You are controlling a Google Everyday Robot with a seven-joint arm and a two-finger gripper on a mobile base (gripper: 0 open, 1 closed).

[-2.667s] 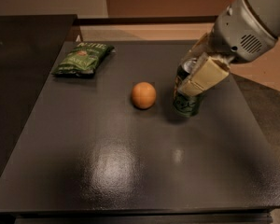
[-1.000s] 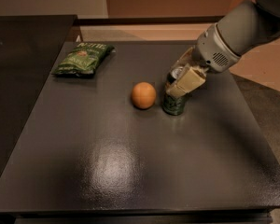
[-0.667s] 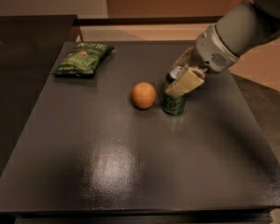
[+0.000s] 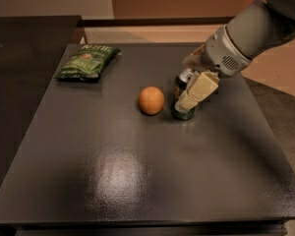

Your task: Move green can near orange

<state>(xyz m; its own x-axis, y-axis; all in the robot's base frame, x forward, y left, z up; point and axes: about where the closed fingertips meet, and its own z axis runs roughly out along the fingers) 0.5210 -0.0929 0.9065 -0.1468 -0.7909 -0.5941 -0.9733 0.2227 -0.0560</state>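
The green can [image 4: 181, 85] stands upright on the dark table [image 4: 137, 181], just right of the orange [image 4: 151, 100], with a narrow gap between them. My gripper [image 4: 186, 94] reaches in from the upper right and is open around the can. Its cream near finger pad [image 4: 197, 91] covers the can's right front side. The far finger shows above and beyond the can. The can's silver top shows just above the pad.
A flat green chip bag [image 4: 87, 61] lies at the table's back left. The robot's grey arm [image 4: 246, 38] hangs over the back right corner. The table's right edge runs close beside the arm, with floor beyond it.
Since 2.7 s ago the gripper carried the can left, closer to the orange. Over the last second the can and gripper have hardly moved.
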